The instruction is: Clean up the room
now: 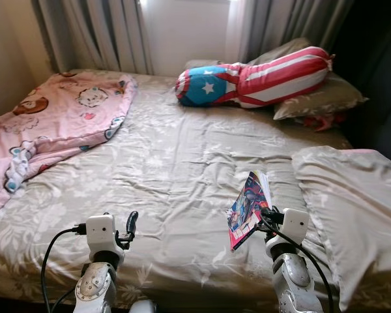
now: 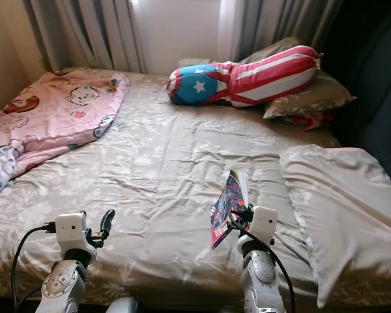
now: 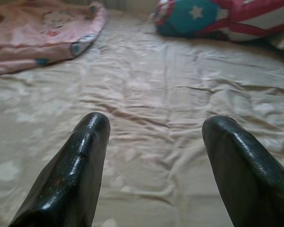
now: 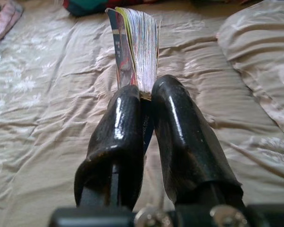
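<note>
A colourful comic book (image 1: pixel 247 207) is held upright above the bed's front right part. My right gripper (image 1: pixel 266 216) is shut on its lower edge. In the right wrist view the book's pages (image 4: pixel 138 52) fan out beyond the two black fingers (image 4: pixel 173 127), which pinch it. My left gripper (image 1: pixel 129 225) hovers over the beige bedsheet (image 1: pixel 176 163) at the front left. It is open, and the left wrist view shows bare sheet between its fingertips (image 3: pixel 87 142).
A pink cartoon blanket (image 1: pixel 52 117) lies crumpled at the bed's far left. A red, white and blue star bolster (image 1: pixel 254 81) rests on a beige pillow (image 1: pixel 319 98) at the head. Another beige pillow (image 1: pixel 352 202) lies at the right. Curtains (image 1: pixel 104 32) hang behind.
</note>
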`<state>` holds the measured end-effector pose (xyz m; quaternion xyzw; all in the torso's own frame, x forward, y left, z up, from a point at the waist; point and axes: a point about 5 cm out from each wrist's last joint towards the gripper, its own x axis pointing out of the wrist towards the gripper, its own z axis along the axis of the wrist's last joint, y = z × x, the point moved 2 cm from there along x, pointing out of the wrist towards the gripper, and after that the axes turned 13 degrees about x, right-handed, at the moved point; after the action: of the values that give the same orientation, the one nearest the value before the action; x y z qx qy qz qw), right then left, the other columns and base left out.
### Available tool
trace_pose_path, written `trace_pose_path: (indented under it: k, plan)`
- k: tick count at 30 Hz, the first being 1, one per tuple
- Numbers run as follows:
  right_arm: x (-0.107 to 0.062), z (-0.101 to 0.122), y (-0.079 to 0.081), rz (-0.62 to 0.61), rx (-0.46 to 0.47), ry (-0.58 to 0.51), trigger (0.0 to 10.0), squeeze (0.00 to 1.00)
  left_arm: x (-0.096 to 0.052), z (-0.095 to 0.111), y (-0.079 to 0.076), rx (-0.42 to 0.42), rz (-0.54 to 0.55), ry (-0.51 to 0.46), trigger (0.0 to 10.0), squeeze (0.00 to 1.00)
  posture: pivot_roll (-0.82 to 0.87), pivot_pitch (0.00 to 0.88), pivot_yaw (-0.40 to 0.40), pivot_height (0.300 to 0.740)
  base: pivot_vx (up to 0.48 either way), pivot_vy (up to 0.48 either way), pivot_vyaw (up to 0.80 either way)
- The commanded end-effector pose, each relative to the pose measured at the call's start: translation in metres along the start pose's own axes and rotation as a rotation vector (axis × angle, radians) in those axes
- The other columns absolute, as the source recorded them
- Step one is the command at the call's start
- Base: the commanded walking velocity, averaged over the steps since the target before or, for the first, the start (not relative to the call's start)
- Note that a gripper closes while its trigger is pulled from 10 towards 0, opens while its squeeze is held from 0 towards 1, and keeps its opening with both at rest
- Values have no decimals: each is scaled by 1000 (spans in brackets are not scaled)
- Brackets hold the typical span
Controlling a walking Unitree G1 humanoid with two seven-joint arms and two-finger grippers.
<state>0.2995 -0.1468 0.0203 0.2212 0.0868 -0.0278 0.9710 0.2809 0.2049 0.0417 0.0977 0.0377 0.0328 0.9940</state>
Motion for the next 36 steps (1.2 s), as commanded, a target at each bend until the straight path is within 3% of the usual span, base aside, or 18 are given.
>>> trace_pose_path:
  k: [1,10,36]
  plan:
    - [4,11,5,28,11,-53,10000,0,1,-1,-5,-5,-13,1,10000,0,31,0,-53,657,0,0,0]
    - [4,13,8,46,22,-64,10000,0,1,-4,-4,3,-15,10,10000,0,36,0,-52,657,0,0,0]
    - [7,17,9,57,26,-80,10000,0,2,-4,-1,12,-10,3,10000,0,43,0,-46,657,280,0,0]
